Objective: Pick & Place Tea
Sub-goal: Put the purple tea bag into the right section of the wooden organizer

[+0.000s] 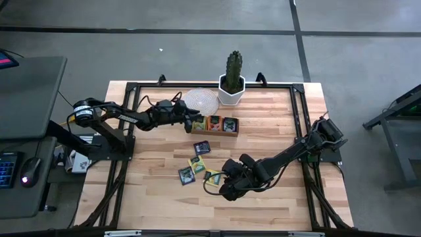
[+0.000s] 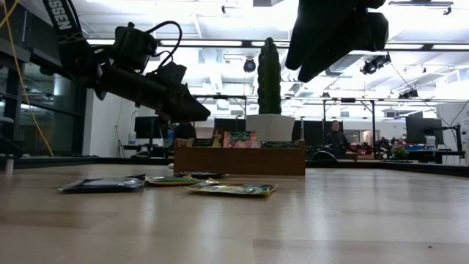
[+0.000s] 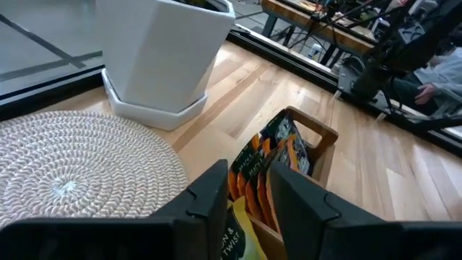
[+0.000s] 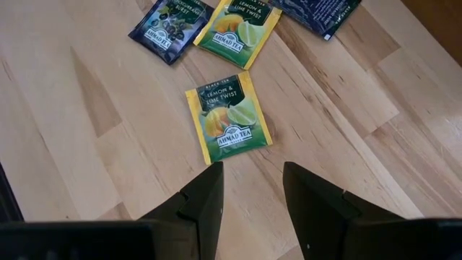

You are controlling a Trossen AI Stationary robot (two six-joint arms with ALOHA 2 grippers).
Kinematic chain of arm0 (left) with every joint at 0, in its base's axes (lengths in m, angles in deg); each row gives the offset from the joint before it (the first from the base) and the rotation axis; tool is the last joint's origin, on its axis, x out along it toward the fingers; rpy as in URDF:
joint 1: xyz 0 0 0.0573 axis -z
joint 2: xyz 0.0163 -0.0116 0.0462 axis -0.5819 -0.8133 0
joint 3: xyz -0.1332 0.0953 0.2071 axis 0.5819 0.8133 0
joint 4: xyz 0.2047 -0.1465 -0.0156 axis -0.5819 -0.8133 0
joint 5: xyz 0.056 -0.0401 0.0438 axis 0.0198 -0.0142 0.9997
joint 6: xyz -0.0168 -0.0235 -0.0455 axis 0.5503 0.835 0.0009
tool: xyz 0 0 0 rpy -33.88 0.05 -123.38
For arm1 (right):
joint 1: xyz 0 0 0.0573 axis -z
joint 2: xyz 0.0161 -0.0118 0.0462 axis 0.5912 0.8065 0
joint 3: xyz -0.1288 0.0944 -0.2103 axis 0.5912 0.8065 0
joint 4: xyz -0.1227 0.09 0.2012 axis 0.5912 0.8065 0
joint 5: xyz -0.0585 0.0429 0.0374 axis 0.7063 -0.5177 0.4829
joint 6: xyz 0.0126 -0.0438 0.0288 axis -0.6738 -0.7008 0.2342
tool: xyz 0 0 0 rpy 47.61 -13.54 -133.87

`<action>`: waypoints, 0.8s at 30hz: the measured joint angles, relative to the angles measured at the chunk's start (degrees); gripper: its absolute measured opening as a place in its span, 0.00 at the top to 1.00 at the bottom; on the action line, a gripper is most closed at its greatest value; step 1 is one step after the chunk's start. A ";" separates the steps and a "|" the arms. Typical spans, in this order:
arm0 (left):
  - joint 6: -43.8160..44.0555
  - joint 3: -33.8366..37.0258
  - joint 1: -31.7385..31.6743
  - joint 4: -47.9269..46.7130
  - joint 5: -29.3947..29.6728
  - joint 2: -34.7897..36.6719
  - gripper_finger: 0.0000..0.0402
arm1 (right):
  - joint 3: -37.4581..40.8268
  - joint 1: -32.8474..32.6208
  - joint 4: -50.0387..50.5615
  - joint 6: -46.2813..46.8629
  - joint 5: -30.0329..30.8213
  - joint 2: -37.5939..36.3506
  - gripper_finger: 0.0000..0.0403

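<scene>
Pale wooden desk [image 1: 263,125] under two dark arms. At its far side, the left end effector [image 3: 249,191] hangs over the wooden tray [image 1: 216,125], fingers parted, yellow tea packets [image 3: 256,180] standing between them in the tray's end compartment. Nearer, the right end effector [image 4: 251,189] hovers released above a loose yellow-green packet [image 4: 228,118]; other packets [image 1: 195,161] lie just beside it.

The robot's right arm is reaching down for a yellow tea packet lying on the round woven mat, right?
Not quite. The high view shows the yellow tea packet under the right gripper lying on the bare wooden table, far from the round woven mat beside the plant pot.
</scene>
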 joint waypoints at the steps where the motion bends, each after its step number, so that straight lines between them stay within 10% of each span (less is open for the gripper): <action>1: -0.38 0.03 0.00 -0.13 -0.27 0.30 0.73 | 0.00 0.00 0.00 0.00 -0.02 0.00 0.65; 12: -6.11 0.07 4.67 -9.84 -9.87 7.57 0.91 | 0.00 -0.73 3.52 1.92 -0.90 0.00 0.65; 24: -7.11 0.07 22.66 -18.92 7.50 6.26 1.00 | 0.00 -4.31 7.19 12.22 3.58 -0.02 0.65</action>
